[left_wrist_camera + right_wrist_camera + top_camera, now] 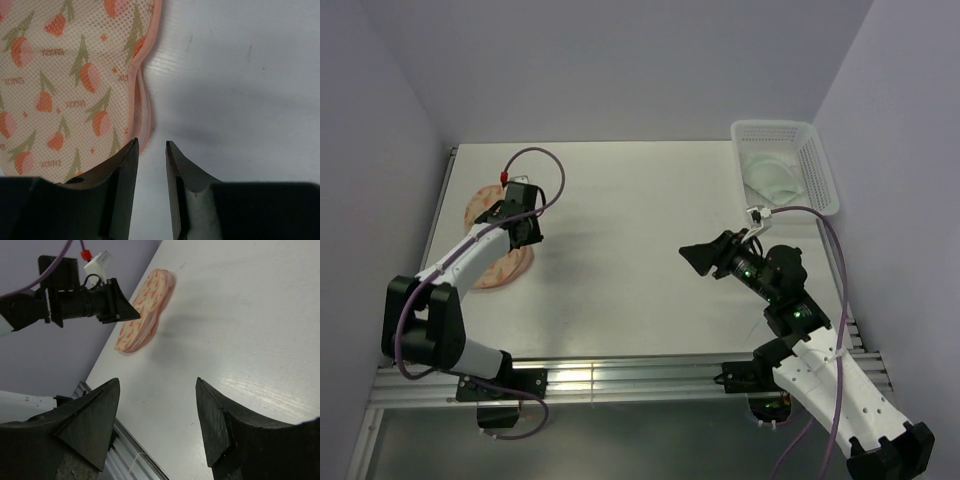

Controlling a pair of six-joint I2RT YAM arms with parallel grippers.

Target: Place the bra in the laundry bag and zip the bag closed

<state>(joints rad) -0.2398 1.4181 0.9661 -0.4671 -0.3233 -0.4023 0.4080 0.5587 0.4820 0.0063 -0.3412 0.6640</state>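
Two parts make your task, the putting in and the zipping, and by my judgement neither is done yet. Nearest to you, the right gripper (159,381) hangs above the white table (620,200) with its black fingers spread wide and nothing between them. A little farther, on your left, the left gripper (151,150) is low at the rim of the peanut-shaped cream-pink mesh laundry bag with orange and green flower print (65,85). Its fingers leave only a narrow gap, and this gap holds nothing. The bag shows only its printed outside, so it seems folded together; I cannot tell if the zip is drawn. Farthest, in the back right corner, the soft pale mint-green bra (770,180) lies inside the white perforated plastic basket (820,170), well apart from the bag. You have yet to open the bag, fetch the bra, lay it in, then zip.
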